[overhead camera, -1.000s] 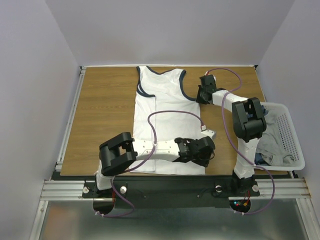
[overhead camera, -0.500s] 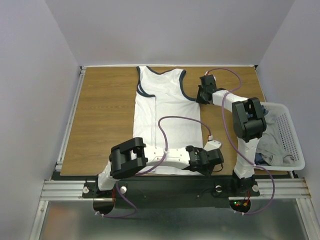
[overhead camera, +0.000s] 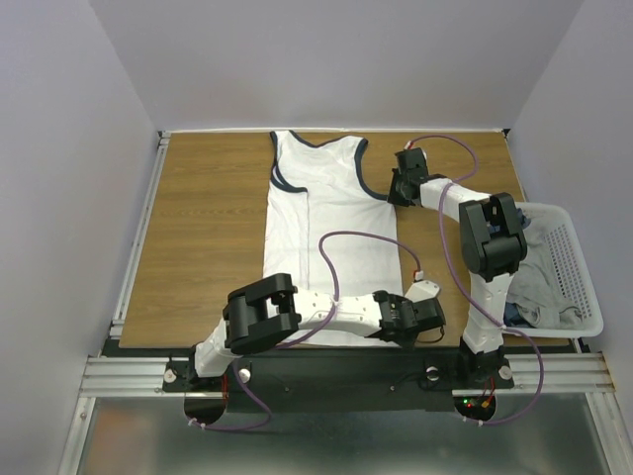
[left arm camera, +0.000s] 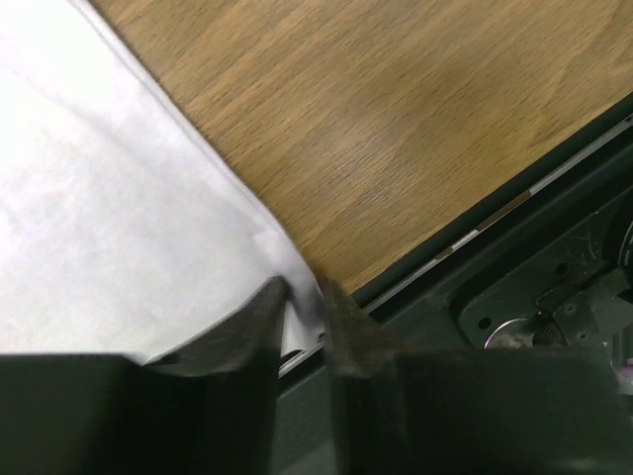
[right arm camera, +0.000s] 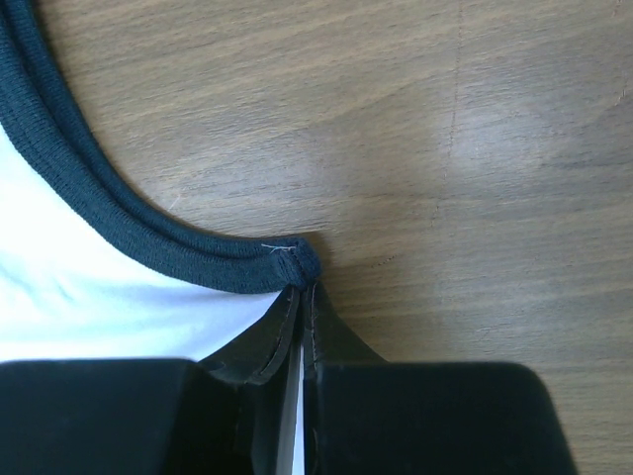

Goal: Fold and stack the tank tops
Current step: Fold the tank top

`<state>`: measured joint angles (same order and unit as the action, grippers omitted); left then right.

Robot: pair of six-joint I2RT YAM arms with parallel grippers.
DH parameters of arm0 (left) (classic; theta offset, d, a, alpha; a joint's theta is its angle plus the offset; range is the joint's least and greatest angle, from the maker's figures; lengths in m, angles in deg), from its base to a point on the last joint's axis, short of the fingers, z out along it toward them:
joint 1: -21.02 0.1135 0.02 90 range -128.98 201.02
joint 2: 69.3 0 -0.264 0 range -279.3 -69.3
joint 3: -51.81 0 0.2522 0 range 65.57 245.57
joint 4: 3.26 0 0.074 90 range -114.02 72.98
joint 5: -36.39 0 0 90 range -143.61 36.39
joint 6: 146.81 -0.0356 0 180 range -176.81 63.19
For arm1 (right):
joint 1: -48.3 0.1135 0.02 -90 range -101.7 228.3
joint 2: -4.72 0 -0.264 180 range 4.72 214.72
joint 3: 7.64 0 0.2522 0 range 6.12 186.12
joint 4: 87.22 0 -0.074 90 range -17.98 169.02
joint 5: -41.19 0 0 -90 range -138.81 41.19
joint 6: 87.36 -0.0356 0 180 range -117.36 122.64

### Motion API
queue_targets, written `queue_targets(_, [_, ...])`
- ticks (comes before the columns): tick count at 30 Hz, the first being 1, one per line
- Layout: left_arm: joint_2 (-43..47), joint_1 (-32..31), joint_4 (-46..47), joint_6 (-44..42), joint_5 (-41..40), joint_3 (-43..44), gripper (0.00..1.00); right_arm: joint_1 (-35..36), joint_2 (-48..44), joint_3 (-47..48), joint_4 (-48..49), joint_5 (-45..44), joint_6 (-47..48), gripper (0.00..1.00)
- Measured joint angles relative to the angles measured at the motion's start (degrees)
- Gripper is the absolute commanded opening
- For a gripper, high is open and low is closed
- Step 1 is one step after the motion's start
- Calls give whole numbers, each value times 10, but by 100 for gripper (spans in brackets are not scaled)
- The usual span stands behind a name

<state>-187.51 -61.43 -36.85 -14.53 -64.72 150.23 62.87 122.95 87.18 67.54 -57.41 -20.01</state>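
Observation:
A white tank top [overhead camera: 331, 208] with navy-edged neck and armholes lies flat and lengthwise on the wooden table. My right gripper [overhead camera: 393, 194] is at its right armpit corner, shut on the cloth just below the navy edge [right arm camera: 119, 228]; in the right wrist view the right gripper [right arm camera: 300, 289] pinches white fabric. My left gripper [overhead camera: 407, 338] is at the hem's near right corner by the table's front edge. In the left wrist view the left gripper [left arm camera: 302, 292] stands narrowly open with the cloth's [left arm camera: 99, 198] corner between its fingers.
A white mesh basket [overhead camera: 579, 259] stands at the right edge of the table and holds a grey garment [overhead camera: 539, 282] and a dark blue one [overhead camera: 514, 315]. A black rail [overhead camera: 326, 368] runs along the near edge, right under the left gripper. Bare wood [overhead camera: 198, 228] lies left of the top.
My left arm has moved down and slightly toward the near edge, to the hem corner, and its jaws have narrowed around the cloth. The right arm has not moved.

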Motion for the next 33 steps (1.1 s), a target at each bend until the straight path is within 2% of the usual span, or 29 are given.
queue_targets(4, [0, 0, -2, -5, -6, 0, 0, 0, 0, 0, 0, 0, 0, 6])
queue_targets(11, [19, 0, 20, -13, -13, -25, 0, 0, 0, 3, -2, 1, -1, 3])
queue_targets(23, [218, 30, 128, -12, -7, -199, 0, -4, -14, 41, -16, 48, -53, 0])
queue_targets(33, [324, 68, 189, 27, 8, -356, 0, 5, -14, 68, -20, 90, -113, 0])
